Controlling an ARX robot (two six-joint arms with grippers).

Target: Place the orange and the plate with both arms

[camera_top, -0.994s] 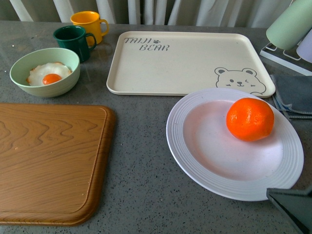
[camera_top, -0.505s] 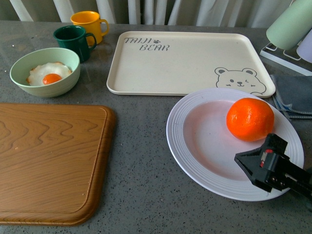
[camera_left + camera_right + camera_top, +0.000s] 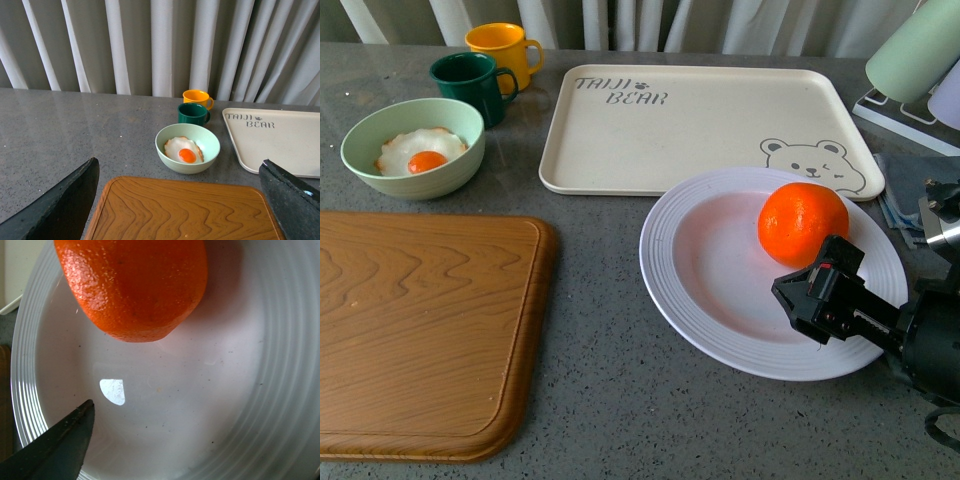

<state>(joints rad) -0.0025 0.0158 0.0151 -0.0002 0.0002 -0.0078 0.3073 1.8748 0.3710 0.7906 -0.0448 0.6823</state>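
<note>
The orange point(image 3: 803, 223) sits on the far right part of the white plate point(image 3: 705, 270). The right gripper point(image 3: 798, 297) hangs over the plate's near side, probably wide open; only one finger shows. The left gripper point(image 3: 178, 165) is wide open and empty. The plate looks slippery and breakable, so pinch its rim. The orange may roll.
</note>
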